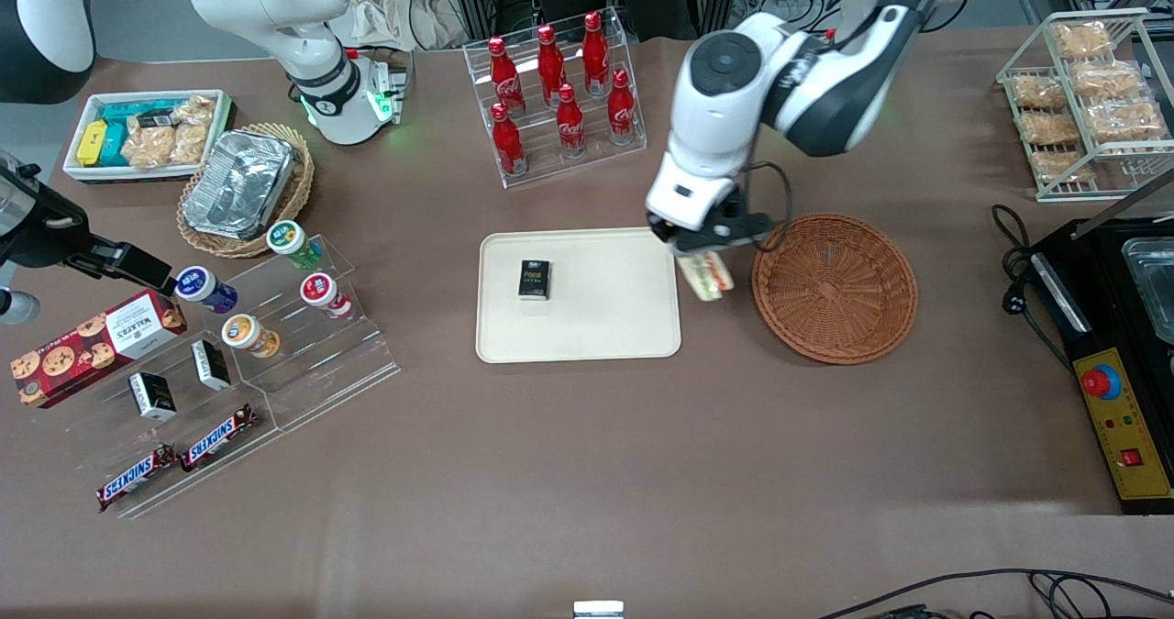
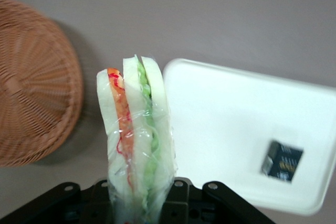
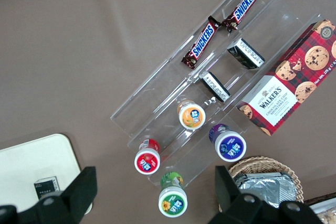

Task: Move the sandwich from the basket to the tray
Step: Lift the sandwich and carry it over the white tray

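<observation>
Our end effector (image 1: pixel 702 254) grips the sandwich (image 1: pixel 707 273) above the desk, in the gap between basket (image 1: pixel 835 287) and tray (image 1: pixel 580 294). We judge the tray lies just beside it, toward the parked arm's end.

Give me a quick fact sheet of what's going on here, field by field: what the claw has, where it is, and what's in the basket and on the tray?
claw: shut on the sandwich, above the table between basket and tray
sandwich: wrapped in clear film, off the table
basket: nothing in it
tray: holds one small black box; sandwich not on it yet
stage: carrying, basket to tray
</observation>
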You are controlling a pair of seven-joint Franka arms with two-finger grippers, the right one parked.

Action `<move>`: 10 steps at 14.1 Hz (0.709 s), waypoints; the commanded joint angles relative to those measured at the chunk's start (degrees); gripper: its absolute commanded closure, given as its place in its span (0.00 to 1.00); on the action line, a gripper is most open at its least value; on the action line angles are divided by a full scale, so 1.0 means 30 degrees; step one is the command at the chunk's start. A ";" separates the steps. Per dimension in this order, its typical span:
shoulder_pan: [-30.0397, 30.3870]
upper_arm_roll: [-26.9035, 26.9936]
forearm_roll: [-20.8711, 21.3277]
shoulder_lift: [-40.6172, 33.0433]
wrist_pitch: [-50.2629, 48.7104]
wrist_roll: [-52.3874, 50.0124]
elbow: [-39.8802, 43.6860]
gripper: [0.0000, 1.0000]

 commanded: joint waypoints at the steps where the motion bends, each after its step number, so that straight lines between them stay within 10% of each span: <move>1: -0.0949 0.0170 0.0337 0.0988 0.0363 0.1423 0.0559 1.00; 10: -0.1802 0.0345 0.3646 0.4034 0.4894 0.1306 -0.1661 1.00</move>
